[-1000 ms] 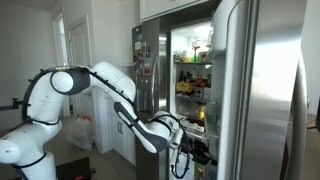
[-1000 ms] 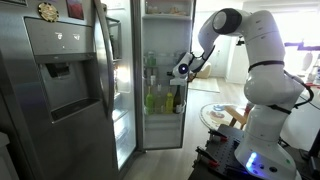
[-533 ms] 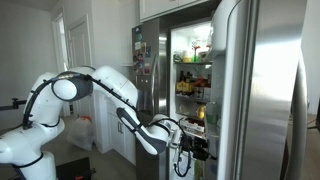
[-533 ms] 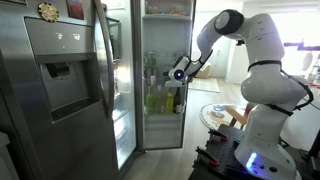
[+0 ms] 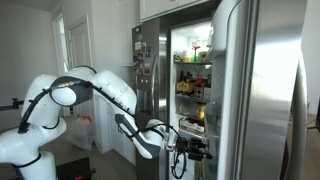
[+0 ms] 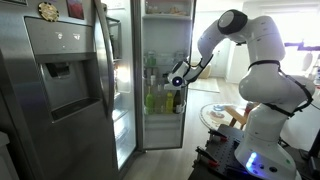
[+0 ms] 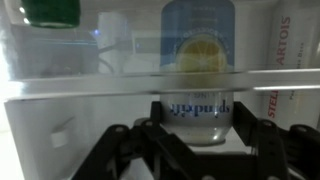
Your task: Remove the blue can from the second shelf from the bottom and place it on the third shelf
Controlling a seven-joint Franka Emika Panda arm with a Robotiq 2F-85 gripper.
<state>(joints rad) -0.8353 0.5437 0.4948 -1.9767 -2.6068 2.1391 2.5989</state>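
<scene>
Claw: my claw (image 7: 197, 128) is partly closed, one finger on each side of the blue can (image 7: 198, 45), near its top. I read that as a hold, though the contact itself is dark.
Can: upright, centre of the wrist frame, in a bin on the inside of the open fridge door. I cannot count from here which shelf it is on.
Arm: in both exterior views my claw (image 5: 196, 150) (image 6: 172, 80) is reaching to the inside of the open fridge door (image 6: 60, 90).
Rail: a clear shelf rail (image 7: 80, 85) runs across the frame in front of the can's middle.
Neighbours: clear bottle (image 7: 112, 40) upper left of the can, green cap (image 7: 50, 10) in the top left corner, Stella Artois carton (image 7: 300, 60) at the right edge.
Risk one: pulling straight out could catch the can on that rail and tip or strip it from my fingers.
Risk two: the high pinch leaves the bottom free to swing, and a slick can may slide.
Risk three: a sideways drift could nudge the bottle or the carton.
Risk four: lifting too early could knock the shelf above.
</scene>
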